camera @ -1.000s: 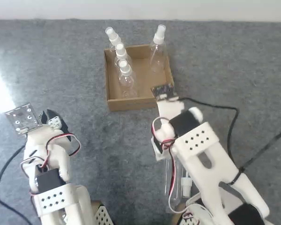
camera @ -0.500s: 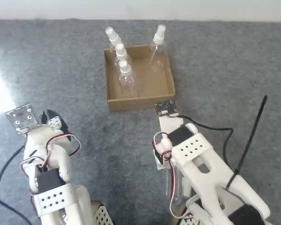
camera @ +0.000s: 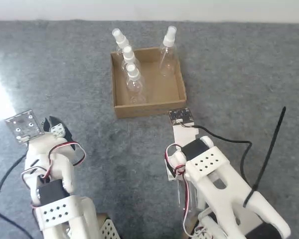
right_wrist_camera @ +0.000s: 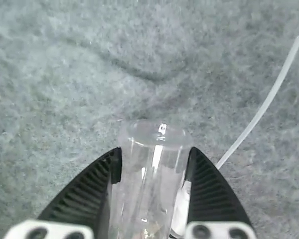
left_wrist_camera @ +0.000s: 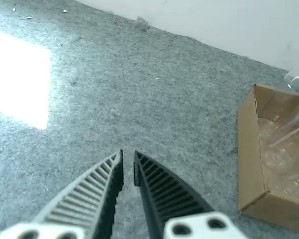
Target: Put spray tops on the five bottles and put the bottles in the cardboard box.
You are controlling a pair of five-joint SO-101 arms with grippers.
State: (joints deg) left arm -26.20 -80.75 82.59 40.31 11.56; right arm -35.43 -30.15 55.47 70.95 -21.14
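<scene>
Clamping the clear bottle (right_wrist_camera: 149, 191) lying near right on the worktop (camera: 239, 74), the right hand (right_wrist_camera: 154, 154) could let smooth plastic slip or squash on lifting; left hand (left_wrist_camera: 128, 157) narrow, empty, near left.

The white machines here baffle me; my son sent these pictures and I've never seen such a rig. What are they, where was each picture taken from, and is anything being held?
They are two small robot arms, each ending in a two-fingered gripper. One picture looks down over the grey carpet; the other two come from cameras on the arms' wrists. Four bottles with spray tops stand in the cardboard box, it seems. The left gripper is closed and empty. The right gripper clasps a clear bottle without a top; a thin white tube lies beside it.
</scene>
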